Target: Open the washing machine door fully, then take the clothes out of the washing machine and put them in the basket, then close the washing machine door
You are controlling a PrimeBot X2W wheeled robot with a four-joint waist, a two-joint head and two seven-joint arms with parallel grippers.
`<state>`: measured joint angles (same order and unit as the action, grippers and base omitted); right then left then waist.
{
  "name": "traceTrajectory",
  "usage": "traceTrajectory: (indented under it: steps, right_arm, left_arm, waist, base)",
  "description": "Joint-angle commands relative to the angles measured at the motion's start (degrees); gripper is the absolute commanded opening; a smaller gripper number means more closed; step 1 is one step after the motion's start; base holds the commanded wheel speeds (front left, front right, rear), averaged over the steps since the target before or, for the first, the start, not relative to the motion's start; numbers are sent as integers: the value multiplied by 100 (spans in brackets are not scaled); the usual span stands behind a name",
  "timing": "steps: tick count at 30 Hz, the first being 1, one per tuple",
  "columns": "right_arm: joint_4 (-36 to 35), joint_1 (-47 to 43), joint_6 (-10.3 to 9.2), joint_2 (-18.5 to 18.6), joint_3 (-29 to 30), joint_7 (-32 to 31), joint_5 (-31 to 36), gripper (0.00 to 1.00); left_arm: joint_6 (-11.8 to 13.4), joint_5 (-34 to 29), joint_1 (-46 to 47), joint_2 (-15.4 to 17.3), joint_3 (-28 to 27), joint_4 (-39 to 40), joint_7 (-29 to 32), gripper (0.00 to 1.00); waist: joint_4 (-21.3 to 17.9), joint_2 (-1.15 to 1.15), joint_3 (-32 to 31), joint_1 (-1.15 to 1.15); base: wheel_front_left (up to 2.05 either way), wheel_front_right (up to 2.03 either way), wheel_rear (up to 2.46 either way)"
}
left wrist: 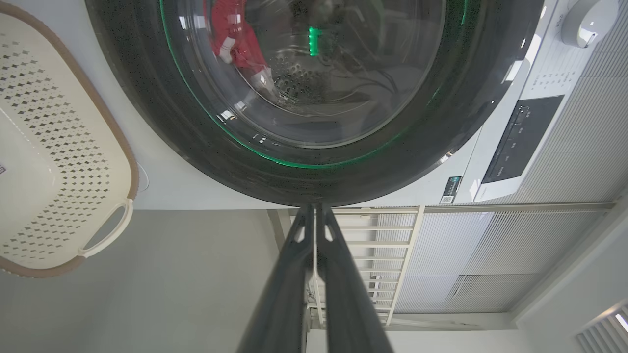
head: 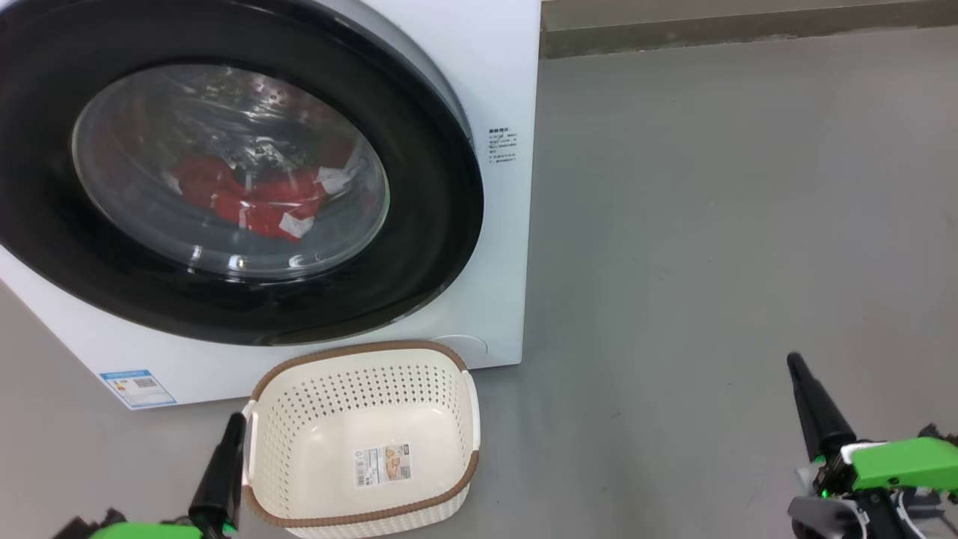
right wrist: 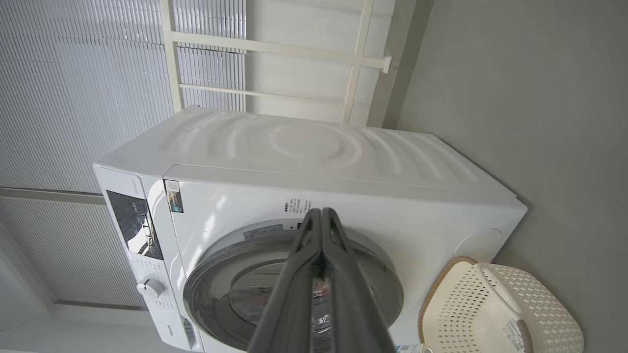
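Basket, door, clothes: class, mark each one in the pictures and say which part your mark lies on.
basket (head: 359, 404), head view, perforated back wall.
door (head: 434, 217), head view, black rim, right side.
clothes (head: 247, 206), head view, red cloth behind the glass.

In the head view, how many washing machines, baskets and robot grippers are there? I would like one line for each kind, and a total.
washing machine: 1
basket: 1
grippers: 2 (left gripper, right gripper)
total: 4
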<state>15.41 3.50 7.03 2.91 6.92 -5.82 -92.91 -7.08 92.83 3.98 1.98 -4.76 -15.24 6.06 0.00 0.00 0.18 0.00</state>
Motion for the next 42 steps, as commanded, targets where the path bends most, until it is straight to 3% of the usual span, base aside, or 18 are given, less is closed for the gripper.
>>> traceTrajectory:
  steps: [1,10,16,42]
  right_arm:
    - [31,-9,0,-3,-9,3,6,100]
    - [170,-158,-1,-44,-104,101,84,100]
    - [155,-183,1,4,-196,190,228,100]
    - [285,-156,12,257,-732,627,1655,100]
  left_arm:
    - [1,0,-9,-9,0,-24,-6,100]
    - [0,-113,-164,-63,23,-105,-115,100]
    - [-2,-356,-206,-49,21,-31,-199,100]
    - [0,-2507,-349,-26,11,297,-636,100]
  waist:
    - [0,0,0,0]
    - [14,0,-7,13]
    - [26,0,7,1]
    - [92,0,1,0]
  base:
    - [0,0,0]
    - [0,0,0]
    - [0,0,0]
    - [0,0,0]
